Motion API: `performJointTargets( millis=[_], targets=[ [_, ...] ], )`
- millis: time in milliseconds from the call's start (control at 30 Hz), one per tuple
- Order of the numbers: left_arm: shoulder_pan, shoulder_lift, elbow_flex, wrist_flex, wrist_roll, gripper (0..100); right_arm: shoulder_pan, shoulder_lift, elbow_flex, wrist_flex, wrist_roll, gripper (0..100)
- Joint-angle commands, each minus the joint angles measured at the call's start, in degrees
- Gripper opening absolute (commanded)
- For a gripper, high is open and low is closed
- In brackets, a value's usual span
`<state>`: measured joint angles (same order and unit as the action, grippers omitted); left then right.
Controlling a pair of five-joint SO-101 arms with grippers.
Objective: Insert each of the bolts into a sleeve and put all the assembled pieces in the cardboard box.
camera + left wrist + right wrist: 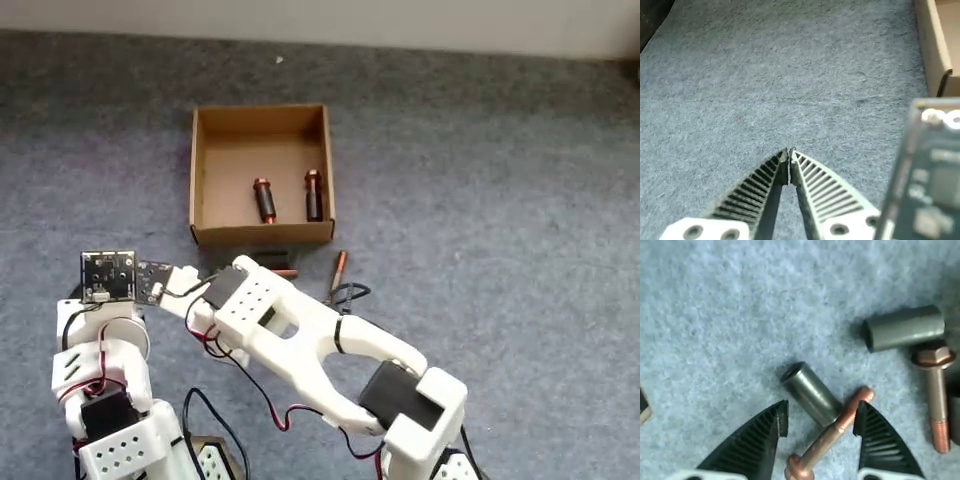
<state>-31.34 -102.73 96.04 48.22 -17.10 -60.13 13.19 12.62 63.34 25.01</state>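
Observation:
My right gripper [822, 417] hangs open over the grey carpet. Between its fingertips lie a dark sleeve [812, 396] and a copper bolt [832, 432], crossing each other, the bolt outside the sleeve. Beyond them lie a second sleeve [902, 328] and a second bolt [936, 390], roughly at right angles. The right arm [290, 325] reaches just in front of the cardboard box [200, 170]. Inside the box lie two assembled pieces [265, 200] [314, 194]. Another bolt [340, 270] lies loose by the box's front right corner. My left gripper [789, 156] is shut on nothing, low over bare carpet.
The left arm [100, 350] stands at the lower left of the high view. A corner of the box [935, 45] and a circuit board [925, 175] on the right arm's wrist show in the left wrist view. Open carpet spreads right of the box.

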Motion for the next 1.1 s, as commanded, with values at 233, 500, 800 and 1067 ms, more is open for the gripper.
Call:
performJointTargets(
  millis=[233,500,800,1067],
  targets=[
    [-0.7,-0.6,1.1,-1.0,0.8,5,-0.3,3.3,-2.3,-2.7,0.7,19.4],
    [-1.0,-0.7,0.9,-1.1,0.8,5,0.4,2.9,-2.3,-1.5,0.7,8.1],
    [-8.8,-0.7,-3.2,-1.1,12.3,6,0.9,0.8,-4.1,-0.2,0.7,8.1],
    [-13.1,-0.7,-3.7,-1.1,14.6,6,0.1,2.8,-4.3,-0.7,0.7,8.1]
  ],
)
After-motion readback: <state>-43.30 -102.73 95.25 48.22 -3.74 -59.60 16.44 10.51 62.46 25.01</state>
